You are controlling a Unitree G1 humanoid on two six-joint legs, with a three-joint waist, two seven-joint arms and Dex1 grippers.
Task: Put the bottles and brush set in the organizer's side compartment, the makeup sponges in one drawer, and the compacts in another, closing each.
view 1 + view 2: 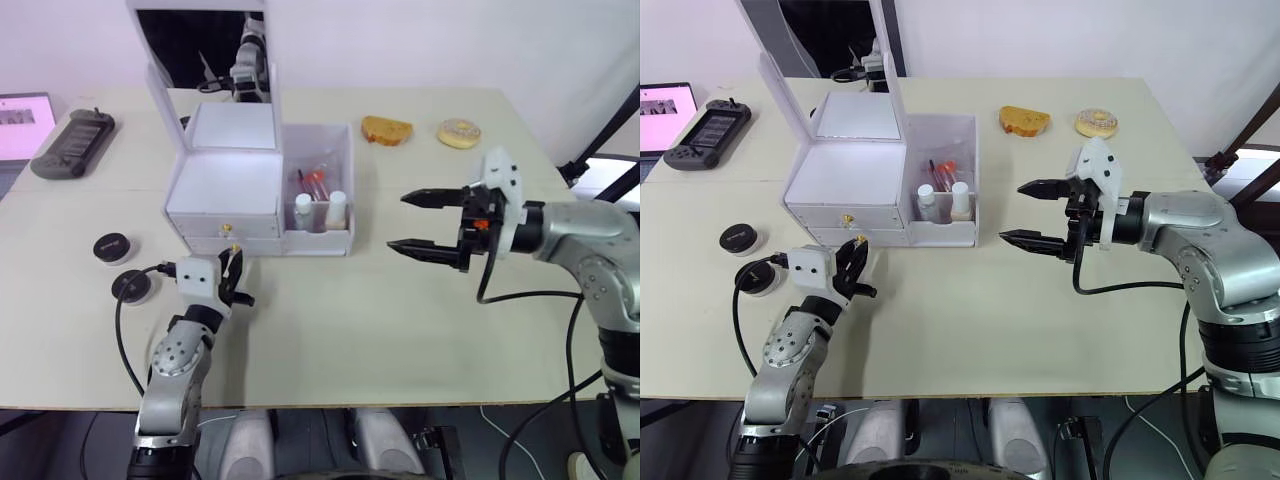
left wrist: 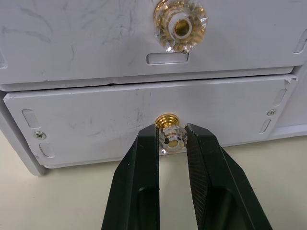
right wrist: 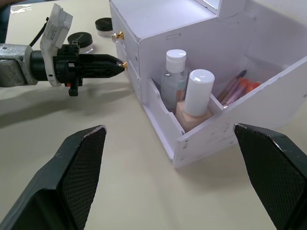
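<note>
Left gripper (image 2: pixel 171 139) is pinching the lower drawer's small gold knob (image 2: pixel 169 128) on the white plastic organizer (image 1: pixel 222 185), centre-left; next it probably needs pulling; right gripper (image 1: pixel 428 224) is hanging wide open.

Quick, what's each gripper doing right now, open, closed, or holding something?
Left gripper: closed on the lower drawer knob.
Right gripper: open, holding nothing.

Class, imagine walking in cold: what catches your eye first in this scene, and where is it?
The white organizer stands mid-table, lid up, with two bottles in its side compartment. The left hand pinches the lower drawer's gold knob. To the organizer's right, the right hand hangs wide open.
</note>
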